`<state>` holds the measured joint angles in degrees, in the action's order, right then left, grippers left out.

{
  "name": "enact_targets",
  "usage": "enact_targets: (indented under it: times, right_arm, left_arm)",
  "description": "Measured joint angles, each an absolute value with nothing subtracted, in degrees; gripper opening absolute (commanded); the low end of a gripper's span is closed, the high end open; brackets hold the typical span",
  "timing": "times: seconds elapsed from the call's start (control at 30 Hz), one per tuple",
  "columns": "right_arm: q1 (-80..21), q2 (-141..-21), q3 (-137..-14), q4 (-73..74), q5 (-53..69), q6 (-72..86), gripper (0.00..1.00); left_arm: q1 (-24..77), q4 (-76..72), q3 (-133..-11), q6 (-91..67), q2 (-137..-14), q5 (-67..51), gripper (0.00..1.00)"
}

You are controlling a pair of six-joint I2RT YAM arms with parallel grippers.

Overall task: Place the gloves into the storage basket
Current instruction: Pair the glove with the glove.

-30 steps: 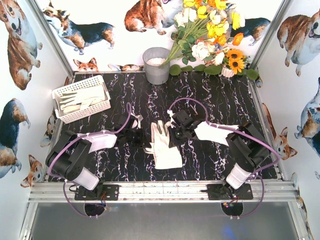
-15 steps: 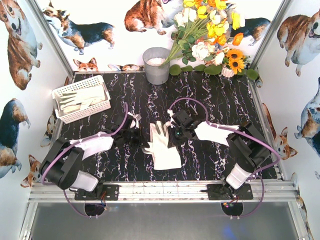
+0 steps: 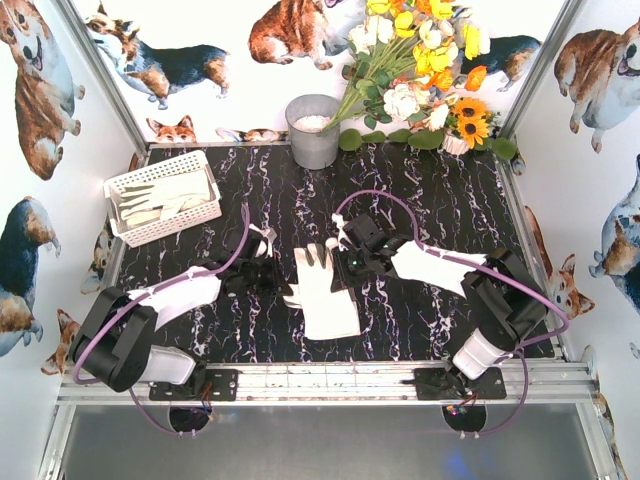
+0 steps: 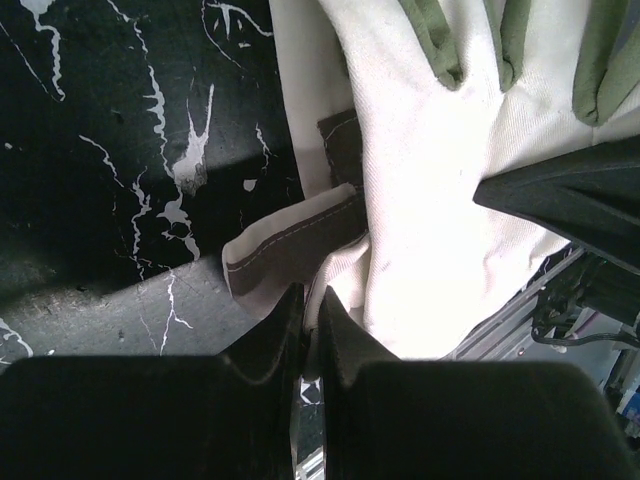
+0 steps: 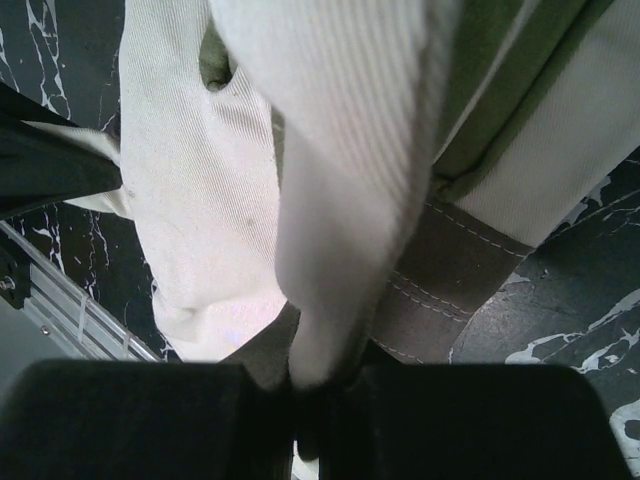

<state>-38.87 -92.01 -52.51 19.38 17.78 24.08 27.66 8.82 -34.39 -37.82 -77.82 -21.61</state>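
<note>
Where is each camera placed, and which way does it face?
Top external: above, behind the bases, facing down onto the table; left arm and right arm show.
Left wrist: on the left arm, facing the glove; left end effector shows.
Right wrist: on the right arm, facing that glove; right end effector, gripping it, shows.
All share that glove.

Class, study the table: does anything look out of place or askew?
One glove lies mid-table, outside the storage basket holding the other gloves, with left pincer and right pincer shut on opposite edges.
</note>
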Motion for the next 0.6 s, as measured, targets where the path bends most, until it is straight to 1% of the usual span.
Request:
enact_targets:
  times: [0.53,0.57,0.6]
  right_arm:
    - [-38.9,-96.4,-52.5,17.7,17.4,24.1,0.0]
    - [-38.9,-96.8,-52.5,17.5,17.4,24.1,0.0]
    - [-38.9,-97.1,-52.5,17.4,17.4,24.1,0.0]
  left_arm:
    - [27.6,5.4,-34.1,-37.4,-84.1,-21.8,0.0]
    - [27.6,5.2,-34.1,-37.4,-84.5,-21.8,0.0]
    - [27.6,5.0,-34.1,-37.3,-84.7,-21.8,0.03]
